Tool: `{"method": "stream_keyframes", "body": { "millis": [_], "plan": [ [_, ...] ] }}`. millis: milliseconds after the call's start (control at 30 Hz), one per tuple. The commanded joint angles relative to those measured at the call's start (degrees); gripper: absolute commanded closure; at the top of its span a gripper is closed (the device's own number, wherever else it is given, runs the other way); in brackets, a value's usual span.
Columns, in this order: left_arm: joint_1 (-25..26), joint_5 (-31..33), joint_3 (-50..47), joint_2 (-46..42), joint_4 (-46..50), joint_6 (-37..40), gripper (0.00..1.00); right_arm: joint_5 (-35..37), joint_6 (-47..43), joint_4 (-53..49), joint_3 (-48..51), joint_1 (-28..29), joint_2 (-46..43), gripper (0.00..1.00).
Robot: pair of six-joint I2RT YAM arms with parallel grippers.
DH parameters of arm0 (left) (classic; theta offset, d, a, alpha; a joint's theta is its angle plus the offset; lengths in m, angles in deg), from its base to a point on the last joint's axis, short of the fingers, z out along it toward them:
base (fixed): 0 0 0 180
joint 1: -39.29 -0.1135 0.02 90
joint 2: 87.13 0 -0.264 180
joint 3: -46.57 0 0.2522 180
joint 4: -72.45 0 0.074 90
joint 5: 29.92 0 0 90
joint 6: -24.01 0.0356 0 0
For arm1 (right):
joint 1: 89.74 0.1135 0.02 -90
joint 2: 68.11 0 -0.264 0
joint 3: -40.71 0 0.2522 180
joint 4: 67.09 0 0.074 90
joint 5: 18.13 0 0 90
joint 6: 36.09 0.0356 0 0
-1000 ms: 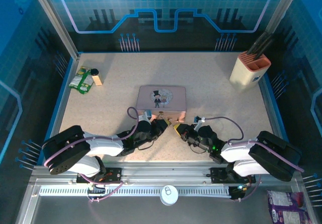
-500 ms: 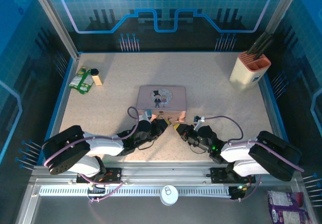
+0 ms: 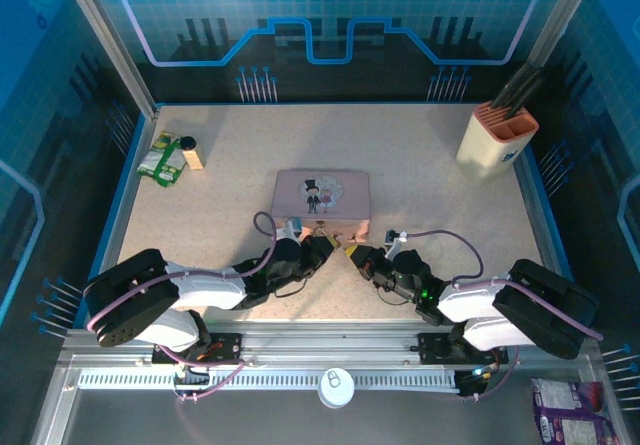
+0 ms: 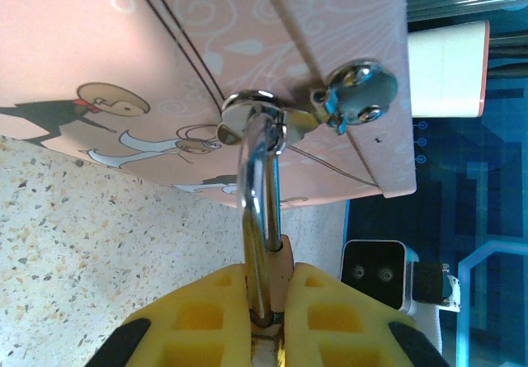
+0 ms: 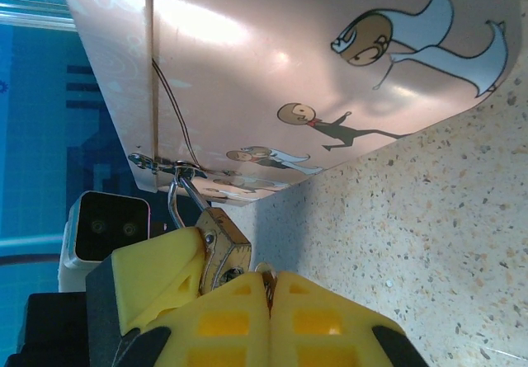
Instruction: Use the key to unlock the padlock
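Observation:
The small brass padlock (image 5: 224,251) hangs by its silvery shackle (image 4: 257,210) from the hasp on the front of the pink tin (image 3: 320,195). My left gripper (image 4: 272,317) is shut on the padlock (image 4: 286,272), its yellow pads pressed against both sides of the body. From the right, my right gripper (image 5: 269,291) is shut on the key (image 5: 265,269). Just a small metal end of the key pokes out between the pads, right beside the padlock's lower face. In the top view both grippers (image 3: 318,248) (image 3: 354,256) meet at the tin's near edge.
A beige holder (image 3: 497,135) with dark utensils stands at the back right. A green packet (image 3: 160,160) and a small block (image 3: 191,155) lie at the back left. The tin stands directly behind both grippers. Speckled tabletop (image 3: 430,195) lies open to the right.
My right gripper has held still with the key. The left gripper and padlock have held still.

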Motion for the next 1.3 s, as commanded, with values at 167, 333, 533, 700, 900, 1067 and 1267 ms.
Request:
{"method": "stream_keyframes", "body": {
  "millis": [167, 333, 533, 700, 900, 1067, 1267],
  "plan": [
    [2.19, -9.32, 4.52, -1.14, -9.17, 1.31, 1.0, -4.9, -6.0, 9.26, -3.04, 2.61, -1.7, 1.0],
    [2.19, -8.96, 4.08, -1.39, -10.02, 1.3, 1.0, -4.89, -6.15, 9.97, -2.79, 2.59, -1.79, 1.0],
    [2.19, -9.06, 4.1, -1.05, -11.0, 1.33, 1.0, -4.77, -4.53, 11.46, -2.55, 2.59, -1.35, 1.0],
    [2.21, -8.98, 4.08, -0.81, -11.22, 1.31, 1.0, -4.82, -2.71, 12.08, -3.32, 3.39, -1.18, 1.0],
    [2.1, -8.79, 4.21, -0.46, -11.42, 1.19, 1.0, 0.64, -0.39, 11.1, -3.23, 7.56, -1.09, 1.0],
    [2.1, -9.57, 4.96, 0.25, -11.6, 1.13, 1.0, 5.99, 1.39, 10.96, -2.75, 10.89, -0.87, 1.0],
    [2.1, -9.93, 5.13, 0.35, -11.58, 0.97, 1.0, 7.64, 0.57, 12.96, -2.25, 11.31, 0.12, 1.0]
  ]
}}
